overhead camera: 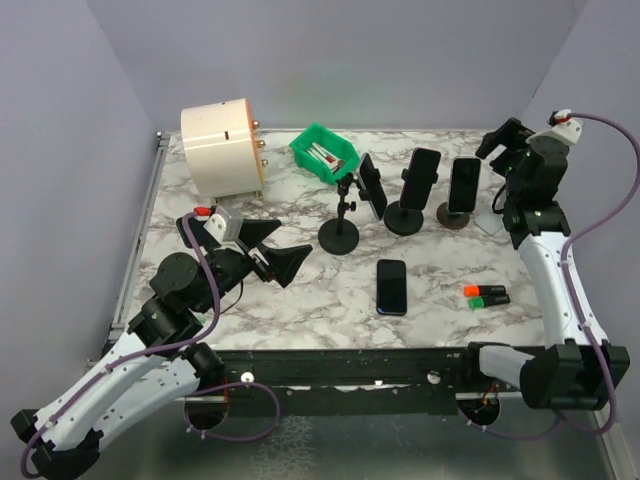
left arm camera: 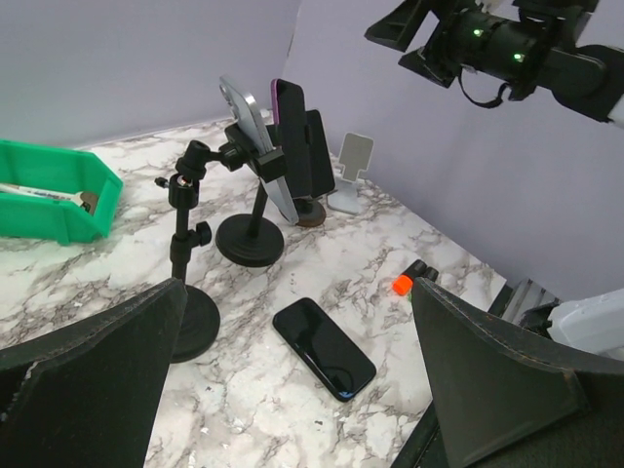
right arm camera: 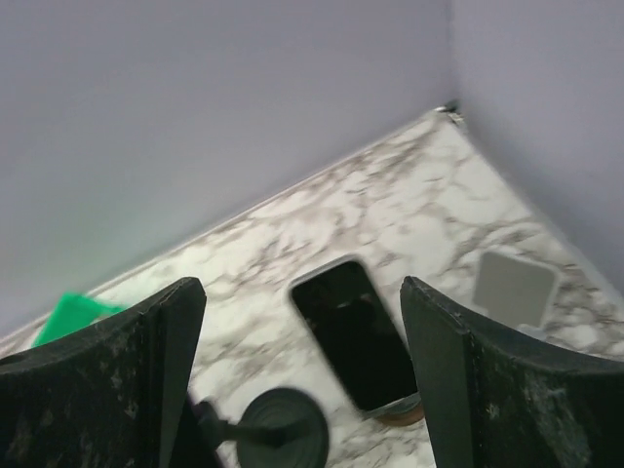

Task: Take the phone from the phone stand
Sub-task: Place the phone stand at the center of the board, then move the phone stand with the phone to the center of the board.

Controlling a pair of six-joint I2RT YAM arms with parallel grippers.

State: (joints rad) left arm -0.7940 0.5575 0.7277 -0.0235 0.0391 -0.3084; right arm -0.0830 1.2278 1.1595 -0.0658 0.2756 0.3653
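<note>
Your right gripper [right arm camera: 299, 285] hangs wide open and empty above the phone [right arm camera: 356, 333], which sits at frame centre of the right wrist view, leaning in its stand [right arm camera: 395, 415] (brown base, my guess at the target). Risks: if you close off-centre, one finger shoves the phone sideways and tips the stand. If you come down skewed, you clip the black stand [right arm camera: 283, 421] at lower left. If you lift with a loose pinch, the phone slips. The left gripper [overhead camera: 285, 245] is open and holds nothing, centre-left in the top view.
</note>
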